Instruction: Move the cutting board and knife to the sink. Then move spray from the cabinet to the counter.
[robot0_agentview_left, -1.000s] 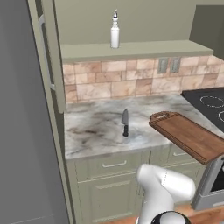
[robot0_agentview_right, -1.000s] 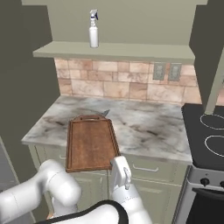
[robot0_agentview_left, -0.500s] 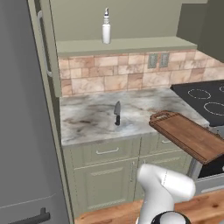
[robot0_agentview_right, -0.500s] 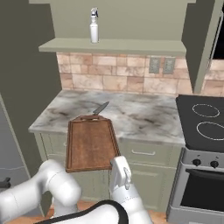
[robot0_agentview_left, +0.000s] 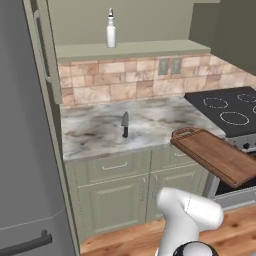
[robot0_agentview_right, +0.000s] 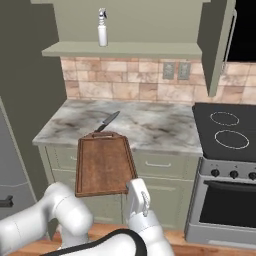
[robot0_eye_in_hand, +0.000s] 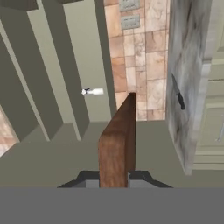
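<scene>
Nearest to us, our gripper (robot0_eye_in_hand: 113, 177) is clenched on the edge of the cutting board (robot0_agentview_right: 103, 164), and the board is carried flat in the air in front of the green drawers, off the counter (robot0_agentview_left: 100, 131), with its handle loop pointing toward the wall. Compared with 1 second ago, the whole picture has shifted in both base views: the kitchen looks farther away, more of the black stovetop (robot0_agentview_right: 227, 131) and the oven below it has come into sight, and the wooden floor now shows at the bottom. We judge this as our base driving backward and sideways, not as a move of the things, while the board has kept its place relative to our arm. A little farther, the knife (robot0_agentview_left: 125, 123) lies alone on the marble counter, well apart from the board, so this part of the task is not yet done. Farthest, the spray (robot0_agentview_left: 111, 31) stands upright on the shelf of the cabinet (robot0_agentview_left: 130, 49), untouched. We see no sink here, so we think the base must travel more before we can put the board down.
</scene>
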